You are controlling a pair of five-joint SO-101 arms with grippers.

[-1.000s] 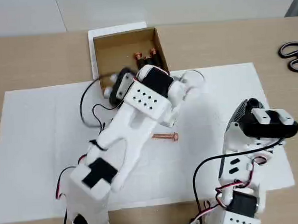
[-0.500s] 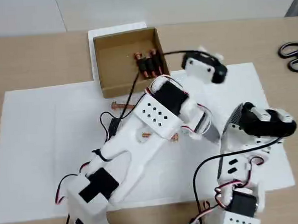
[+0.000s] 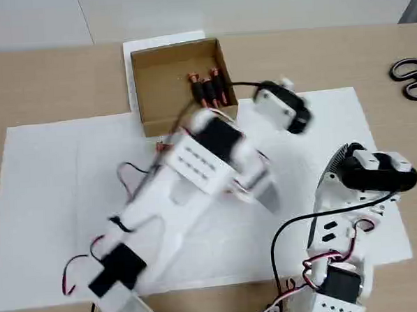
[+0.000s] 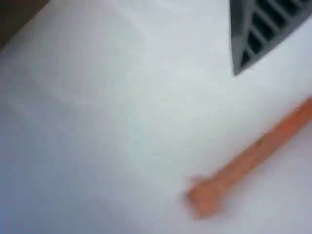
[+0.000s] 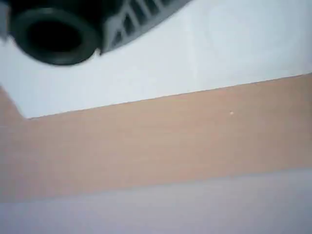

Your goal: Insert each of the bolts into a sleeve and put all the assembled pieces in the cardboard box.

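Bolt (image 4: 248, 161) on paper (image 4: 97, 122) beneath outstretched left arm (image 3: 175, 193)

This looks like a small robotics lab bench: a wooden table (image 3: 50, 73) under a white paper sheet (image 3: 50, 206), scissors (image 3: 410, 75), and a bare-wired left arm (image 3: 175, 193) and right arm (image 3: 351, 204).

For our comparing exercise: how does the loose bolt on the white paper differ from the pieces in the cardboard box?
The loose bolt is bare copper; the pieces are black-sleeved. The bolt lies on the white paper; the pieces lie inside the cardboard box. Both show copper.
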